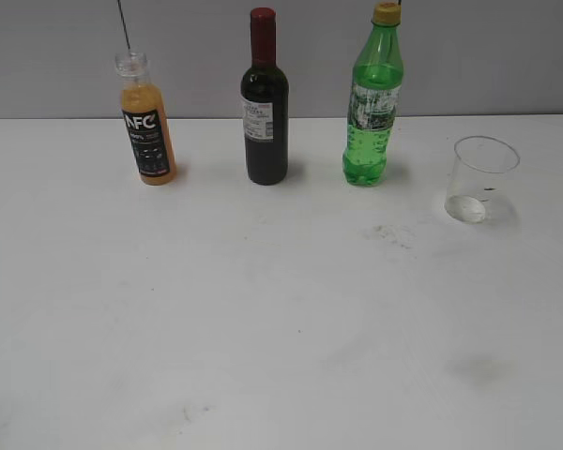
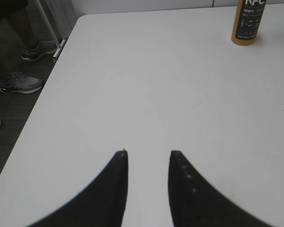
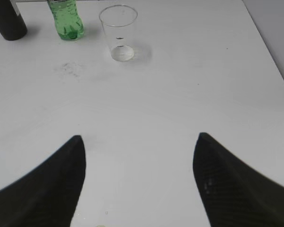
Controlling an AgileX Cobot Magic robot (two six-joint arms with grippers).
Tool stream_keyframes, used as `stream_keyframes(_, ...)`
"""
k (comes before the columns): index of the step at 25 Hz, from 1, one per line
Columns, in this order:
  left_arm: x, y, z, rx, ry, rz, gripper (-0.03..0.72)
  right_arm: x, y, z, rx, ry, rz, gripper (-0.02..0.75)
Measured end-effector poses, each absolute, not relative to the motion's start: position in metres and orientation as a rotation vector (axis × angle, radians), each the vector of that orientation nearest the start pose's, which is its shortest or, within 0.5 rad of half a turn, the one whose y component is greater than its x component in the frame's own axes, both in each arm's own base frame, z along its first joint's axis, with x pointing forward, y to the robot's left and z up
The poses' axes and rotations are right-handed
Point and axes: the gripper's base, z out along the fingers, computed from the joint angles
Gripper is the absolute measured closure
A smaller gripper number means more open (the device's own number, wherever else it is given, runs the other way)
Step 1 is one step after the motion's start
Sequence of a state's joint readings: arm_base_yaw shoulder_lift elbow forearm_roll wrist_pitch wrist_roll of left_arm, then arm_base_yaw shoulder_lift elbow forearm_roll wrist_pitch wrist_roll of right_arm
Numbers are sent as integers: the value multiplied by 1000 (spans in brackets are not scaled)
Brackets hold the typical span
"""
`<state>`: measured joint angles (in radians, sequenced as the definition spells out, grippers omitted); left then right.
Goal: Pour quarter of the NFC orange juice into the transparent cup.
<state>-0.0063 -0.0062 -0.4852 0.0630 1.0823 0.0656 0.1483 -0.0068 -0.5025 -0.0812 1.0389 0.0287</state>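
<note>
At table's far left: juice (image 1: 147, 127) uncapped, upright | cup (image 1: 481, 180) far right, empty | left gripper (image 2: 148, 153) slightly parted, right gripper (image 3: 139, 138) spread wide | grasp label band squarely, lift level.

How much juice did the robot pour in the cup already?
None yet. The cup looks empty and the juice stands upright on the table, uncapped and untouched. Nothing is in hand: the left claw and right claw are both open and empty. Grabbing and pouring are left.
</note>
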Motion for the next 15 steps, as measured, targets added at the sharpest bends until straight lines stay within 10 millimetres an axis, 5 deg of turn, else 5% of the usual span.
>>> stream_keyframes(11,-5,5,272,71,2073,112,452,-5,-6,280,-117,2008,26,194)
stream_keyframes(15,-5,5,272,71,2073,112,452,6,-5,280,-134,2076,12,111)
